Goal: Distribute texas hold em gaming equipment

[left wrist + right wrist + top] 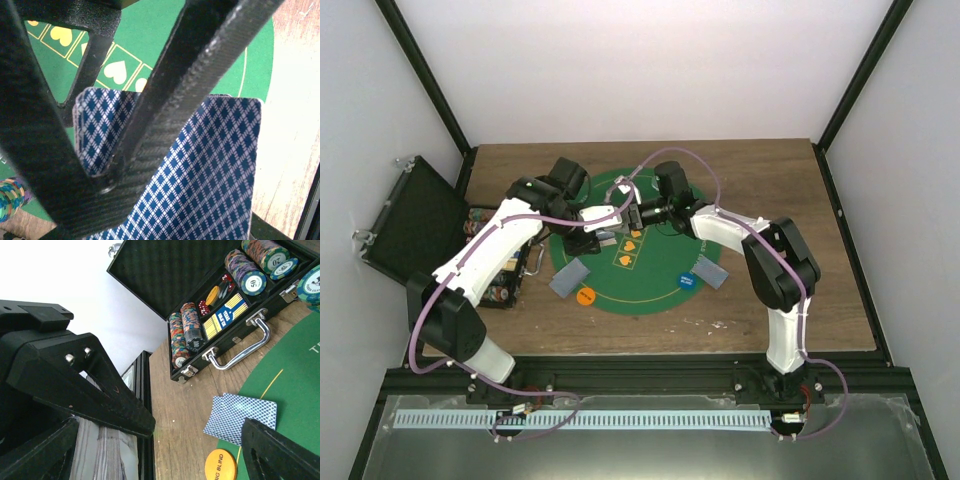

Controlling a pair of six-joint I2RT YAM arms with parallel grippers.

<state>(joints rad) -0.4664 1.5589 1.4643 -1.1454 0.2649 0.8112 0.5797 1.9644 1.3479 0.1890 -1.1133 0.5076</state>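
Observation:
Over the middle of the green mat (pixel 640 292), my left gripper (pixel 594 242) is shut on a stack of blue diamond-backed playing cards (pixel 215 170). My right gripper (pixel 634 215) faces it from the right. Its jaws stand wide apart (pixel 197 427) with the held stack between them. The held stack's edge (pixel 102 455) shows beside its left finger. Two dealt cards (pixel 570 277) (pixel 240 415) lie at the mat's left edge. An orange "BIG BLIND" disc (pixel 585 296) (pixel 220 466) lies beside them. More cards (pixel 710 270) and a blue disc (pixel 687 282) lie at the mat's right.
An open black case (pixel 415 225) (pixel 200 270) sits at the left. It holds rows of chips (pixel 185 332) and has a metal handle (pixel 240 352) facing the mat. A short chip stack (pixel 10 197) stands on the mat's edge. Black frame posts border the table.

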